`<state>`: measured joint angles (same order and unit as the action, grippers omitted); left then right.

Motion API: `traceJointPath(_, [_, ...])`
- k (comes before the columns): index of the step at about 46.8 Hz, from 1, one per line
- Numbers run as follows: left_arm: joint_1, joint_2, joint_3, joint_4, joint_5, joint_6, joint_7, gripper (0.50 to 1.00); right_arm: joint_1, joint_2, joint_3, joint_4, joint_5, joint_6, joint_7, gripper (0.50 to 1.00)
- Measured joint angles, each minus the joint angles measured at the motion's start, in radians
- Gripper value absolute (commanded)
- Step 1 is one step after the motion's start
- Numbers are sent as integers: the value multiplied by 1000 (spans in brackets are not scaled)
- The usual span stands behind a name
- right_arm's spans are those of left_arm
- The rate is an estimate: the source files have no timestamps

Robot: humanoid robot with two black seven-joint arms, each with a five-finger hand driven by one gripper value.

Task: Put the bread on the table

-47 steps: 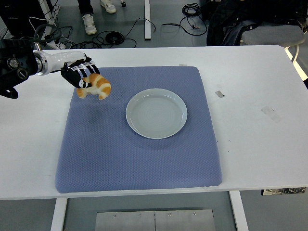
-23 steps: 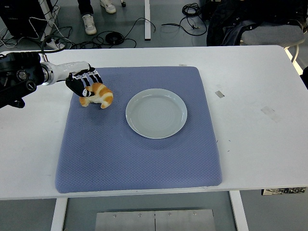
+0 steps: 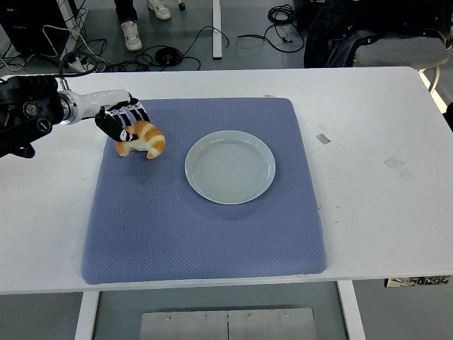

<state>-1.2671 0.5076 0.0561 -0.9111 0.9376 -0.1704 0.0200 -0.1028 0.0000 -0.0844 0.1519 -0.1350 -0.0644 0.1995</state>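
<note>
Nearest you, the white table (image 3: 382, 234) shows its front edge along the bottom, and a large blue-grey textured fabric mat (image 3: 205, 234) covers most of its middle. Further in, a round pale grey-green ceramic plate (image 3: 230, 166) sits empty on the mat, a little right of the action. Beyond and to the left of it, near the mat's far left corner, the golden-brown crescent-shaped bread roll (image 3: 141, 139) is low over the mat, probably touching it, though you cannot be sure from this angle. Your left hand (image 3: 120, 122), black with white finger segments, is curled around the bread's far side and grips it. The right hand is not in view. The bread looks close to set down, so the risks lie in the release. If you open the fingers while the roll hangs above the mat, it may drop and tumble. If a fingertip catches the soft crust as you pull away, the roll may be dragged off the mat's edge. At the far back, cables (image 3: 205, 39) and a person's shoes (image 3: 145, 21) lie on the floor.
</note>
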Motion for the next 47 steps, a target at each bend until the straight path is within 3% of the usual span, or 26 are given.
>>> traceJointPath(6, [-3,2,-5,0,-6,0,-2,920,0,0,0,0,0,0,0,1000])
traceJointPath(10, [-3,3,-5,0,-8,0,-16,943,0,0,0,0,0,0,0,1000])
traceJointPath(24, [-9,31,-15,0,-30,-14,-33,945,0,0,0,0,0,0,0,1000])
traceJointPath(40, [0,60,-150,50,-278,-77,-62,943,0,0,0,0,0,0,0,1000])
traceJointPath(47, [14,77,-223,106,-360,-178,-87,943,0,0,0,0,0,0,0,1000])
